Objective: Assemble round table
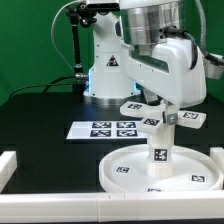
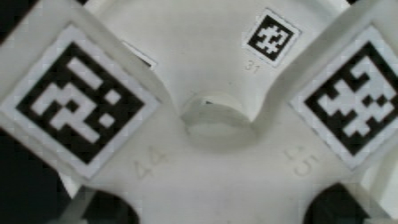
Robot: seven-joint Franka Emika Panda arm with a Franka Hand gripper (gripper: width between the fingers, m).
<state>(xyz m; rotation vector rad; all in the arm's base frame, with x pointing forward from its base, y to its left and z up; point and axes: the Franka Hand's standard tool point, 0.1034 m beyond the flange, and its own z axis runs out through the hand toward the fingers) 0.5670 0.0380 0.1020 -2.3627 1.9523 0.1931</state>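
The large rimmed disc (image 1: 125,172) lies flat on the black table at the front. The short cylinder leg (image 1: 158,152) stands upright in its centre and shows a tag. The cross-shaped foot (image 1: 150,121) sits on top of the leg with its tagged arms spread out. My gripper (image 1: 153,106) comes down from above and is shut on the foot. In the wrist view the foot (image 2: 214,70) fills the frame, with the leg showing below between tagged arms. My gripper (image 2: 222,206) grips it, and the dark fingertips (image 2: 111,206) show at either side. The leg is partly hidden there.
The marker board (image 1: 112,128) lies flat behind the disc. The robot base (image 1: 105,75) stands at the back with cables to its left. White rails run along the table's front edge (image 1: 60,210) and at the left (image 1: 8,165).
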